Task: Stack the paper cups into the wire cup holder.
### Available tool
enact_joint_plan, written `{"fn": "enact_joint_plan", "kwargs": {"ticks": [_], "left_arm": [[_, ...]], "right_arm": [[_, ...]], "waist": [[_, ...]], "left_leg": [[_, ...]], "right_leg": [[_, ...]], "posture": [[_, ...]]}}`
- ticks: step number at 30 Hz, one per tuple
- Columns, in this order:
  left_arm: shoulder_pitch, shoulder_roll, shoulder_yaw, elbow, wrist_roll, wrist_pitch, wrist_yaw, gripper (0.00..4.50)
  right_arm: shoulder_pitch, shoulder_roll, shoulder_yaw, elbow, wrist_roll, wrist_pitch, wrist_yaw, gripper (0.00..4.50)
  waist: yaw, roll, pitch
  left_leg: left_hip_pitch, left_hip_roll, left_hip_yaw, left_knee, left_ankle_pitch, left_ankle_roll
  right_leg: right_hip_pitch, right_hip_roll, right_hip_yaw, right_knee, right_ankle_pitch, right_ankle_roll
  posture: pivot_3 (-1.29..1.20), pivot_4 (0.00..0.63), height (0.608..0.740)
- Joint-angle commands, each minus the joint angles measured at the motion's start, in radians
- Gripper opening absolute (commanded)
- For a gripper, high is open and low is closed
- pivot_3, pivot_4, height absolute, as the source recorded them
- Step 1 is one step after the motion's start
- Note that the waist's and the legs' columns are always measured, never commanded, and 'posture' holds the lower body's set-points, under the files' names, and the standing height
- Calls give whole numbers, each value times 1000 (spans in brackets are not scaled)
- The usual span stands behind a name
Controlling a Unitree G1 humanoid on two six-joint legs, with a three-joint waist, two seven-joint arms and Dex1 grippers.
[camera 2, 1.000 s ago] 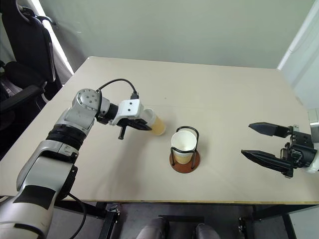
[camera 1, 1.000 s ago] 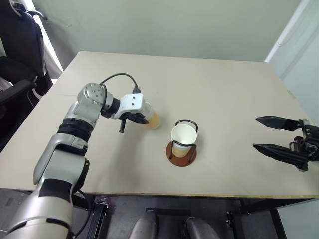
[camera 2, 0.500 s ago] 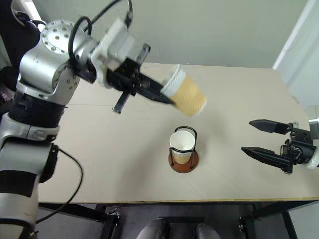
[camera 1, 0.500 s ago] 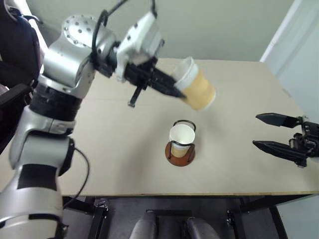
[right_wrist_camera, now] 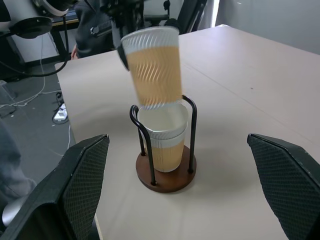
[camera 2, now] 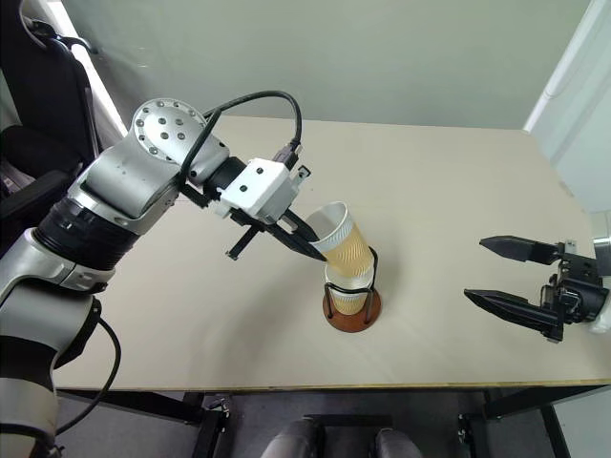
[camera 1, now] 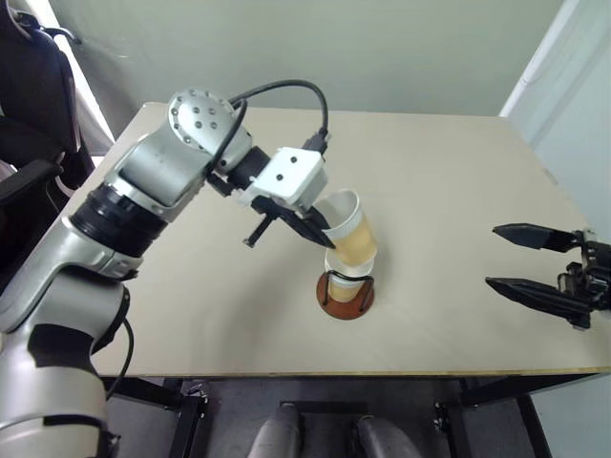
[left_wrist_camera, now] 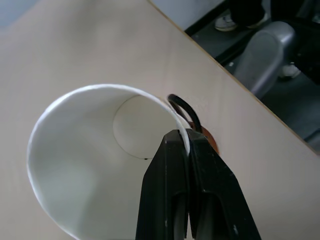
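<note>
- Step: nesting a cup into the stack. Left end effector [camera 2: 315, 250] is clamped on the rim of a paper cup [camera 2: 347, 245], one finger inside, one outside.
- Held cup hangs tilted just above the wire cup holder [camera 2: 352, 296], base right at the mouth of the cup already seated [right_wrist_camera: 165, 142] there. Can't tell if they touch yet.
- Holder sits mid tabletop [camera 2: 430, 191], near the front edge.
- Left arm reaches in from the left, wrist angled down toward the holder.
- Right end effector [camera 2: 511, 277] hangs off to the right, well apart, fingers spread wide, empty.
- Next, by my read: square the cup upright over the holder, lower it between the wire loops, then let go. The tilt risks catching a loop.
</note>
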Motion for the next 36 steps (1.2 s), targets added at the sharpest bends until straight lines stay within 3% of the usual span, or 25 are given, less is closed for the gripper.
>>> {"fn": "enact_joint_plan", "kwargs": {"ticks": [1,10,11,14,22,24,36], "left_arm": [[-13,3,1,8,27,-47,-32,22],[-19,-31,-24,120,90,-138,-32,22],[-18,-30,-28,125,92,-151,-32,200],[-19,-2,-62,111,51,-173,-32,941],[-12,-23,-29,88,57,-170,-32,3898],[-9,-39,-5,83,64,-157,-32,4453],[1,-97,61,81,54,-119,-32,4453]], "right_arm": [[-4,-2,-33,-19,17,-11,-2,4500],[-51,2,33,-2,-2,-21,-24,4500],[-53,1,35,-1,-2,-21,-26,4500],[-51,1,34,-4,0,-21,-28,4500],[-8,2,-16,-28,19,-13,-19,4500],[-2,0,-23,-25,20,-16,-14,4500],[-67,2,60,12,-13,-32,-23,4500]], "waist": [[0,0,0],[0,0,0],[0,0,0],[0,0,0],[1,0,0],[1,0,0],[1,0,0]], "left_leg": [[0,0,0,0,0,0],[0,0,0,0,0,0],[0,0,0,0,0,0],[0,0,0,-1,0,0],[-1,0,0,-2,0,0],[-1,0,0,-2,0,0],[-1,0,1,-2,0,0]], "right_leg": [[0,0,0,0,0,0],[0,0,0,0,0,0],[0,0,0,0,0,0],[-1,0,0,0,0,0],[-2,-1,0,-1,0,0],[-1,-1,0,-1,0,0],[-1,-1,0,-1,0,0]], "posture": [[0,150,740],[0,150,740],[0,150,740],[0,150,740],[0,150,740],[0,150,740],[0,150,740]]}}
